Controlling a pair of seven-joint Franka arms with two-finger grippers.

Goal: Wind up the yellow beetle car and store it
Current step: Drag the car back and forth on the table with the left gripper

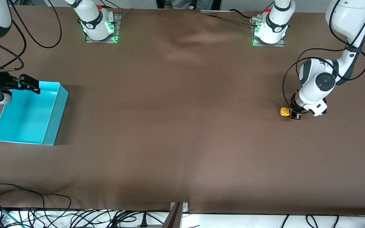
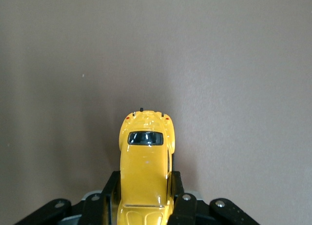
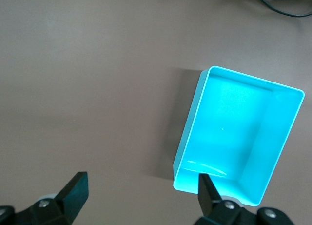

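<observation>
Gripping yellow beetle car (image 2: 145, 173) in closed left claw (image 2: 144, 198) low over tabletop (image 1: 182, 126); waiting, right claw (image 3: 139, 191) spread wide above turquoise bin (image 3: 285, 137).

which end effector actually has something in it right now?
The left end effector, low at the left arm's end of the table, is shut on the yellow toy car. The right end effector is open, with nothing in it, above the turquoise bin.
</observation>
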